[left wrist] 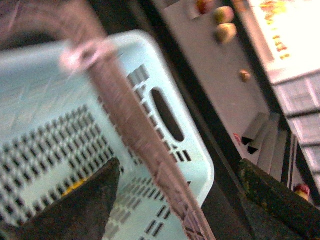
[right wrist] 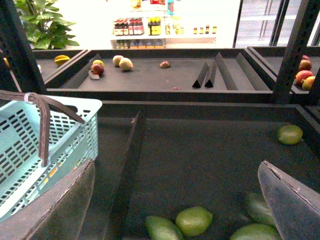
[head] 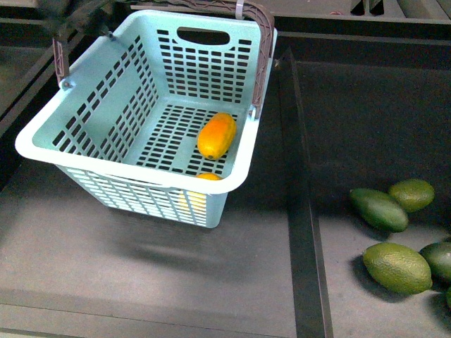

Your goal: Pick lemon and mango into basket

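Observation:
The pale teal basket (head: 42, 144) sits tilted on the dark shelf at the left. The orange-yellow mango (head: 216, 135) lies on its slotted base. The lemon (head: 208, 177) shows only as a yellow-orange sliver behind the basket's near rim. My left gripper (head: 74, 17) is a dark blur at the basket's far left corner. In the left wrist view it (left wrist: 178, 167) is open, with a brown handle (left wrist: 130, 125) running between its fingers. My right gripper (right wrist: 176, 167) is open and empty above green fruits, to the right of the basket (right wrist: 75, 107).
Several dark green oval fruits (head: 397, 266) lie in the right bin, also in the right wrist view (right wrist: 193, 220). A raised black divider (head: 299, 211) separates that bin from the basket's shelf. Further shelves with fruit (right wrist: 122, 62) stand behind.

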Available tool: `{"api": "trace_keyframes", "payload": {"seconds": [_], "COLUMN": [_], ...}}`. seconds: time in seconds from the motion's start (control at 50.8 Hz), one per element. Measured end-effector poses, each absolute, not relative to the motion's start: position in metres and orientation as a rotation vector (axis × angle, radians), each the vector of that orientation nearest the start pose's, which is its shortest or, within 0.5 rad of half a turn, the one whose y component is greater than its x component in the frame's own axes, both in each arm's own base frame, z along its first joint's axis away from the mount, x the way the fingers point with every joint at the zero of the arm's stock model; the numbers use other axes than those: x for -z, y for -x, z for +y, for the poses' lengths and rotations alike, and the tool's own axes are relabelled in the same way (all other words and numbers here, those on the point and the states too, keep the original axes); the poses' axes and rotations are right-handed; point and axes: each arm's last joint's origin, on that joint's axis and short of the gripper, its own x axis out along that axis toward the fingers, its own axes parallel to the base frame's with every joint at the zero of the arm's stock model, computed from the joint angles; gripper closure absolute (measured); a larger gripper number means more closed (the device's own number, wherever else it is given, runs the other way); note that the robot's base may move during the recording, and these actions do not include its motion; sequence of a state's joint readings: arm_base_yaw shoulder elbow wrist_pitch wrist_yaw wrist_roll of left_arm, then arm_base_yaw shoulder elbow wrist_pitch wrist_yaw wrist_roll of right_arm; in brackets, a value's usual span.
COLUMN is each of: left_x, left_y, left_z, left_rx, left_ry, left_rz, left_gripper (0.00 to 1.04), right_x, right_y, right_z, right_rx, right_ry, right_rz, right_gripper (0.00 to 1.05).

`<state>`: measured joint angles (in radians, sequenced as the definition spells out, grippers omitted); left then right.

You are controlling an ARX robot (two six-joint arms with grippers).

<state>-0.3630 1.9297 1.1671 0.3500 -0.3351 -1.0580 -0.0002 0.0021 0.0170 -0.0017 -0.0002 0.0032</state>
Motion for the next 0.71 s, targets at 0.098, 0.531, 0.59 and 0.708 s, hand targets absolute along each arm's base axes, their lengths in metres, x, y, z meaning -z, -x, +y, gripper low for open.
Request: {"api": "trace_keyframes", "payload": {"seconds": [0.098,0.531,0.59,0.708], "left_x": [-0.189,-0.172,-0.168,-0.161], "left_y": [-0.346,-0.239,-0.229,-0.206], "left_z": [-0.097,-0.033,-0.028,-0.02], "left_rx": [-0.002,0.003,0.001,0.009], "left_ry": [0.422,0.02,0.02,0.014], "left_rz": [0.056,0.012,-0.006,0.018], "left_gripper": [0.58,1.01,1.01,1.01], "right_x": [-0.169,-0.169,-0.169,-0.169], "right_y": [-0.097,-0.097,-0.097,-0.097], "right_z": [0.0,0.0,0.0,0.0], "right_rx": [0.0,0.0,0.0,0.0], "right_ry": [-0.003,-0.003,-0.003,-0.003], "right_rz": [-0.013,-0.013,-0.013,-0.013], "right_gripper": [0.09,0.09,0.09,0.09]}}
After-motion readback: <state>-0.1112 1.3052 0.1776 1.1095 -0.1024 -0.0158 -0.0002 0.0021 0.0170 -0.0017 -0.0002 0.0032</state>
